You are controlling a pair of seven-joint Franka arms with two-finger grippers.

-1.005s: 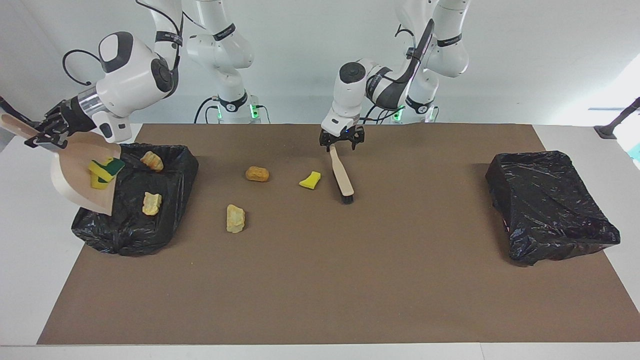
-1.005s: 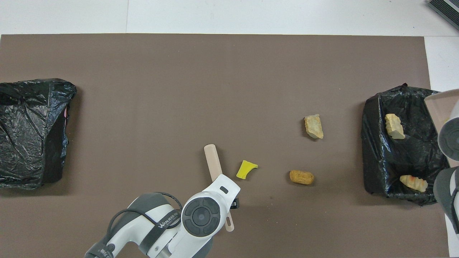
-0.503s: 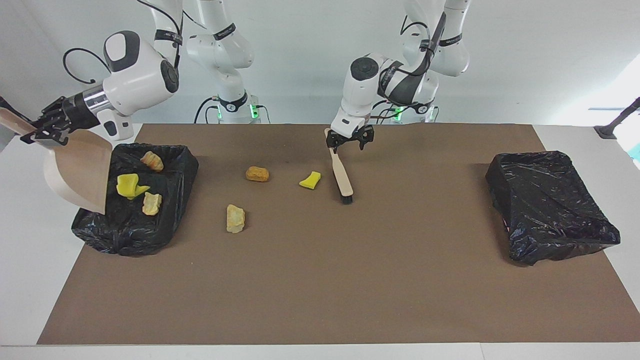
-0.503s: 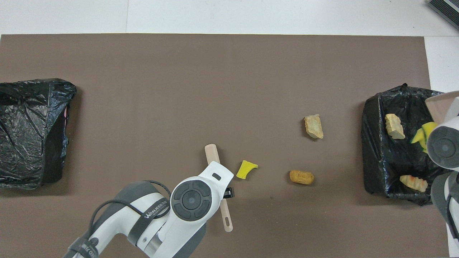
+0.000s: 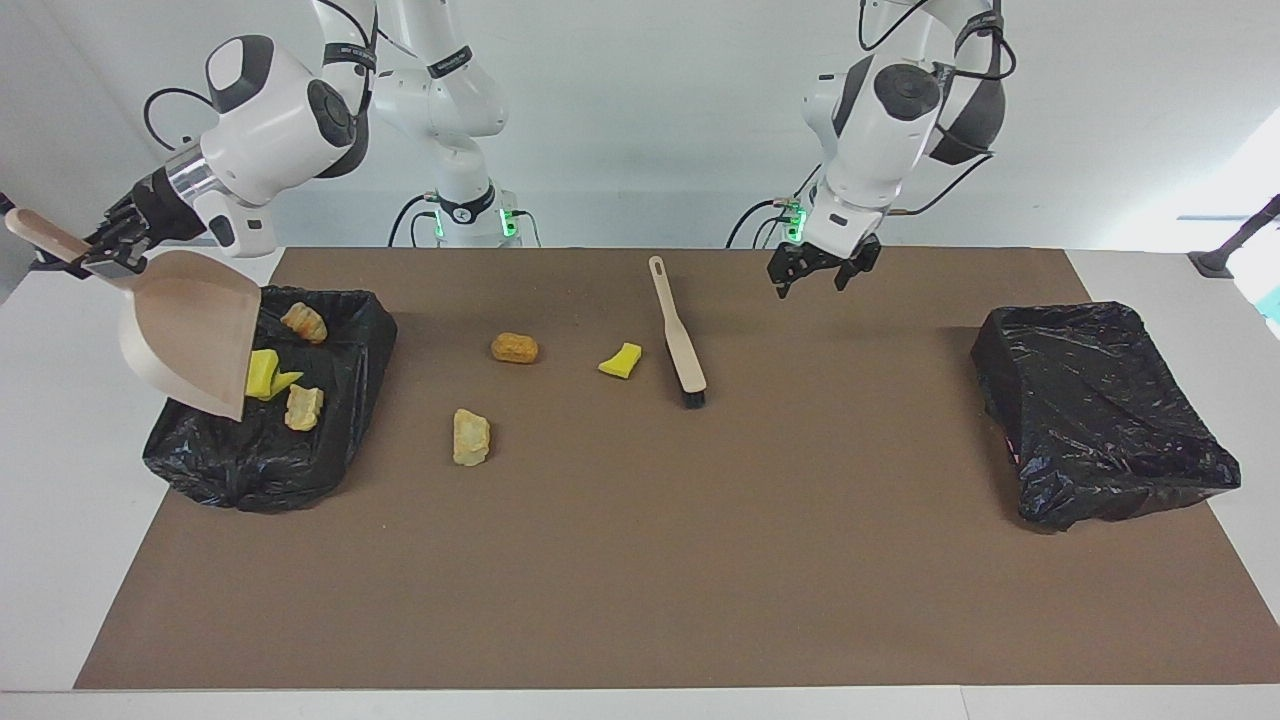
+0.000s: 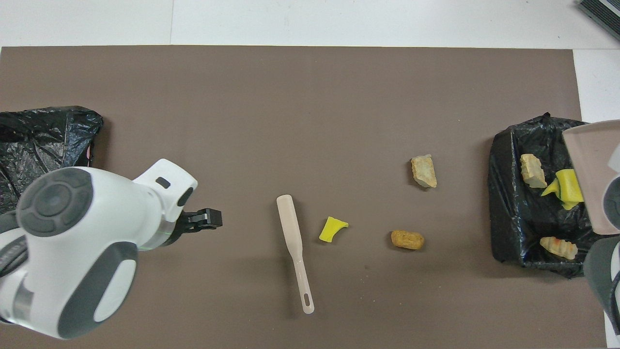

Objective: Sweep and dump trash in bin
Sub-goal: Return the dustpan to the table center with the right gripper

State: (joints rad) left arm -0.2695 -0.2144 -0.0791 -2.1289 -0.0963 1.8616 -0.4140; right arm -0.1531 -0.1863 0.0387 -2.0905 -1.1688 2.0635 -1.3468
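My right gripper (image 5: 103,257) is shut on the handle of the beige dustpan (image 5: 195,335), which hangs tilted mouth-down over the black-lined bin (image 5: 345,345) at the right arm's end. Yellow-green sponge scraps (image 5: 262,375) and two bread-like lumps (image 5: 303,407) lie in that bin. Trash on the mat: an orange lump (image 5: 514,347), a yellow scrap (image 5: 621,360) and a tan lump (image 5: 471,436). The wooden brush (image 5: 677,330) lies flat beside the yellow scrap. My left gripper (image 5: 822,270) hangs open and empty above the mat, apart from the brush, toward the left arm's end.
A second black-lined bin (image 5: 1100,410) sits at the left arm's end of the brown mat (image 5: 640,580). White table shows around the mat's edges. In the overhead view the left arm's wrist (image 6: 92,242) covers part of that bin (image 6: 43,140).
The sponge scraps slid out of the dustpan into the bin. My left gripper rose off the brush handle and swung toward the left arm's end, leaving the brush lying on the mat.
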